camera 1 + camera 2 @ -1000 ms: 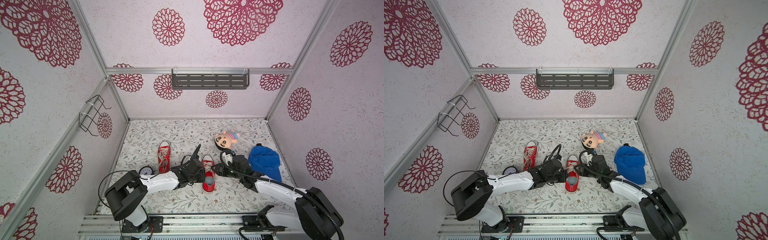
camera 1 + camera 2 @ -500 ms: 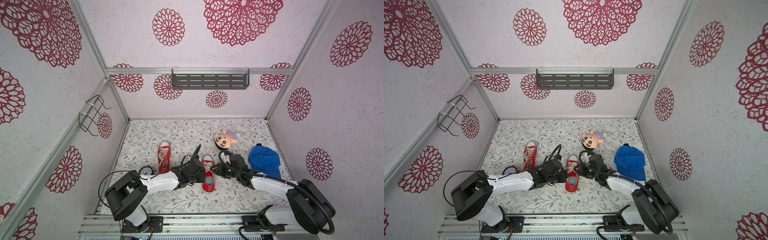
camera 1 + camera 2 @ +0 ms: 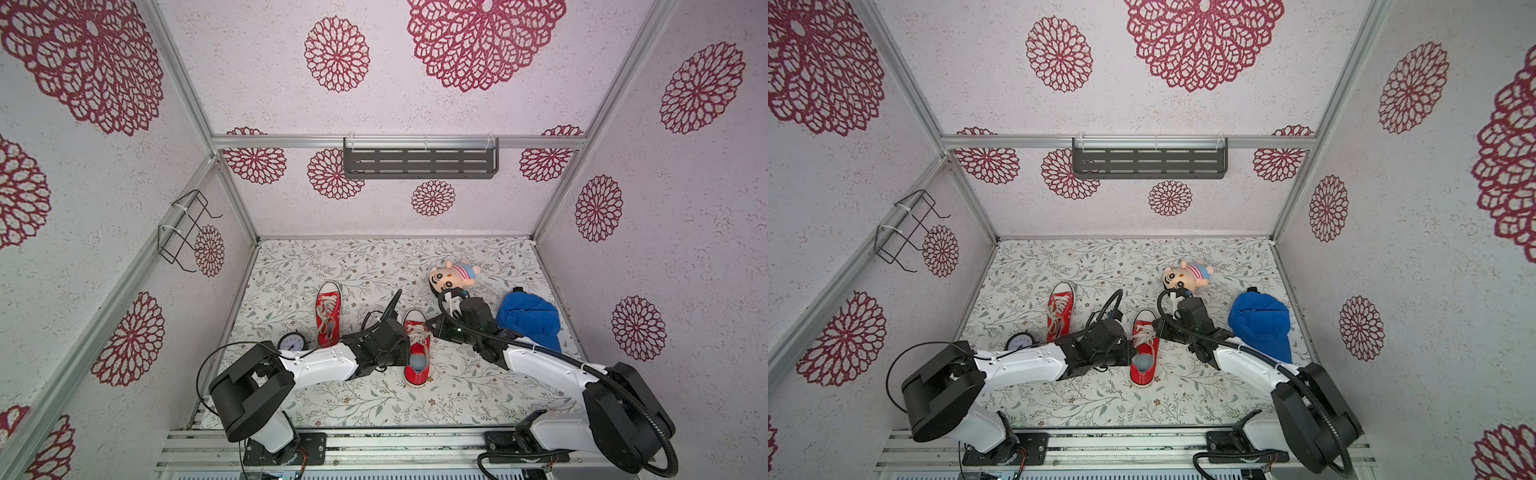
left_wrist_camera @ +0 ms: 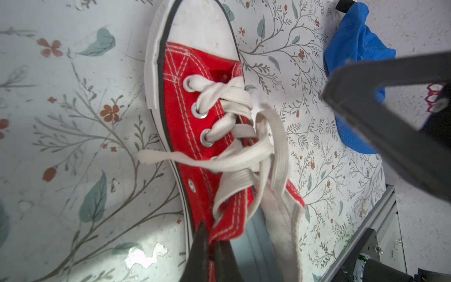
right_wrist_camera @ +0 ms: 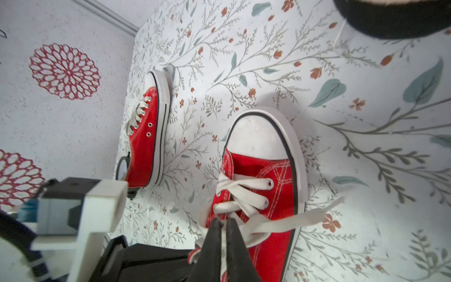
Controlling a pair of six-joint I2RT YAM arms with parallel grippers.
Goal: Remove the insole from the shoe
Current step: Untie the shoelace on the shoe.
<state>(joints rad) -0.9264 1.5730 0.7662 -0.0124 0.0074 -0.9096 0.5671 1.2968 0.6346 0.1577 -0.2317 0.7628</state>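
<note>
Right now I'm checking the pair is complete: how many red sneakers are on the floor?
2. The first sneaker lies mid-floor near the front; the second sneaker stands apart, nearer the left wall, beside a small clock. No others show.

Place: robot test cell in a lab, dressed up as a room.
Frame: bare silver aluminium extrusion posts [image 3: 235, 199] at the far corners.
Walls: white textured panels printed with crimson flower medallions [image 3: 336, 54], on the left, right and far sides.
Floor: white sheet printed with leaf-and-flower sprigs [image 3: 332, 257].
Fixtures: grey slotted metal shelf [image 3: 419, 163] on the far wall; black wire basket [image 3: 185, 230] tied to the left wall's rail.
Mounts: white-and-black left robot arm [image 3: 316, 365] and matching right robot arm [image 3: 540, 365], bases bolted to a ribbed silver metal rail [image 3: 415, 446] along the near edge.
</note>
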